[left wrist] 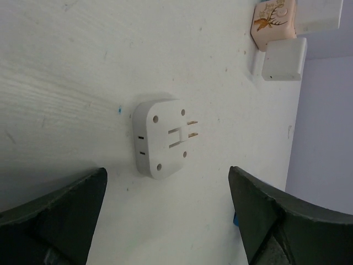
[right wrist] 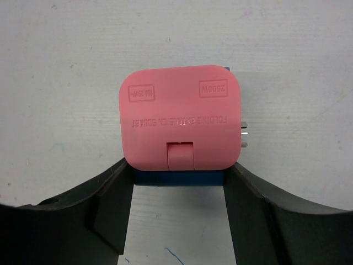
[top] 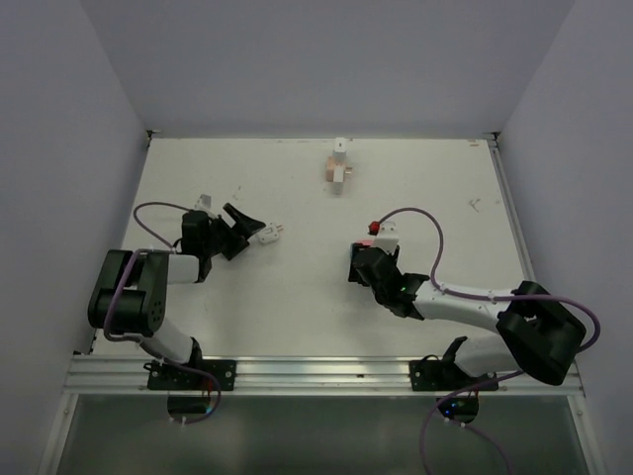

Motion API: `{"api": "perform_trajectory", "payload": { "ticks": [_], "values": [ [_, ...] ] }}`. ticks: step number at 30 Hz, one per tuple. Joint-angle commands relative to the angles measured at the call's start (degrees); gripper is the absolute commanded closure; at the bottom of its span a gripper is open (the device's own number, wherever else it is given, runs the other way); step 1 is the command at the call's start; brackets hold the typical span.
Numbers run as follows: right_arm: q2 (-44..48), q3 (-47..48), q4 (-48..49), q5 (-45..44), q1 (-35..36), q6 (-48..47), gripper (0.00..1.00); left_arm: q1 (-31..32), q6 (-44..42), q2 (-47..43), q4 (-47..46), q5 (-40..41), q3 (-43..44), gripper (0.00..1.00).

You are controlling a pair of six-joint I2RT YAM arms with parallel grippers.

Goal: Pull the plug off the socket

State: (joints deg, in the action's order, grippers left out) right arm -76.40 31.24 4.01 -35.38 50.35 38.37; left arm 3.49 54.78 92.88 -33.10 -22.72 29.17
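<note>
Near edge: a metal rail (top: pixel 316 374) is carrying both arm bases, and purple cables (top: pixel 415 214) are looping off each arm. On the right side of the table (top: pixel 297 317), the right gripper (right wrist: pixel 177 178) is reaching away from its base and holding the pink socket (right wrist: pixel 181 124). Its jaws are standing about half open, with the fingers (right wrist: pixel 110 199) pressing on either side of the socket's blue underside; the pink body, with raised lettering and a folded tab, is overhanging the fingertips. Three metal prongs are showing at its right edge in the wrist view. On the left side, the left gripper (top: pixel 245 226) is pointing toward the middle of the table, jaws spread wide and gripping nothing. The white plug (left wrist: pixel 162 138) is lying flat on the table between and just beyond its fingers (left wrist: pixel 60 215), touching neither. It is well apart from the socket, with its two prongs (left wrist: pixel 192 128) pointing away from the left arm. Farther off, near the back edge, a small cluster is sitting together: a peach block with a deer pattern (left wrist: pixel 274 22) and white blocks (left wrist: pixel 284 58) just beside it. Whether they are touching cannot be told.
</note>
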Motion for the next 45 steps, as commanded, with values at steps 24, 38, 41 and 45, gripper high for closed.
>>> {"api": "perform_trajectory", "payload": {
  "ticks": [24, 38, 41, 45],
  "values": [
    [11.2, 10.4, -17.8, 12.6, 0.5, -12.5, 0.03, -1.1, -28.0, -46.3, 57.2, 4.6, 5.0, 0.00],
    [2.1, 22.5, -27.9, 7.1, -5.5, -3.8, 0.11, -1.0, -32.9, -50.5, 57.6, 4.5, 5.3, 0.02],
    [3.6, 20.3, -24.6, 15.7, -11.7, -5.4, 0.16, -1.0, -33.2, -50.8, 57.3, 3.8, 5.0, 0.02],
    [3.5, 21.1, -23.3, 21.6, -14.8, -9.7, 0.18, -0.9, -31.6, -50.7, 56.1, 1.6, 4.3, 0.03]
  ]
}}
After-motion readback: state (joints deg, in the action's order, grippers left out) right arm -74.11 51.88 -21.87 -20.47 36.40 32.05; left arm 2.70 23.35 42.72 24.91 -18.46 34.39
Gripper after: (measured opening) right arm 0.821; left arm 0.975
